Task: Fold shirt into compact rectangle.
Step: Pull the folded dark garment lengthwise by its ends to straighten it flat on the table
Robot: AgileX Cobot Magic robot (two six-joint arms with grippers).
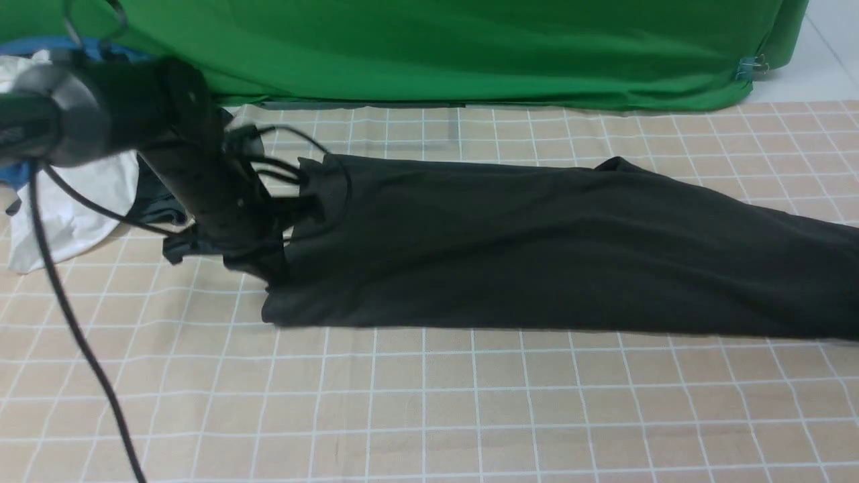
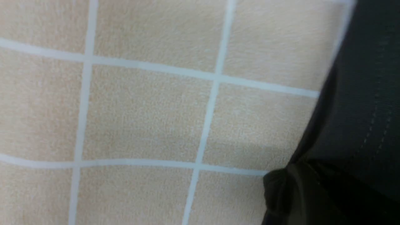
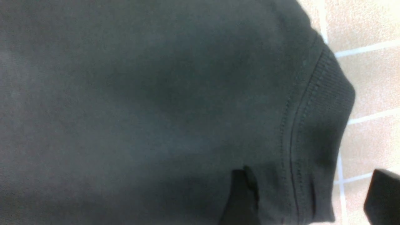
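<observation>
The large black soft-fabric T-shirt (image 1: 537, 255) lies as one long flat band on the beige cloth with a white grid (image 1: 429, 416), running from the left pincer (image 1: 303, 216) off toward the right arm's side. The left pincer is closed tight at the band's end. Its wrist view shows a bunched nub of dark fabric beside the double-stitched hem (image 2: 372, 125) — so it seems to hold a pinch of the shirt there. The right pincer (image 3: 309, 200) stands wide apart and grips nothing: one finger is over black fabric, the other over bare grid, with the ribbed collar (image 3: 331, 93) between them. Judging by its soft creases, the shirt is light and limp and will likely sag or slide rather than keep a fold. It is probably best taken at the firmer stitched edges — the collar rib at the right pincer, the hem at the left. A white garment (image 1: 74, 201) lies beyond the left pincer, away from the shirt.
</observation>
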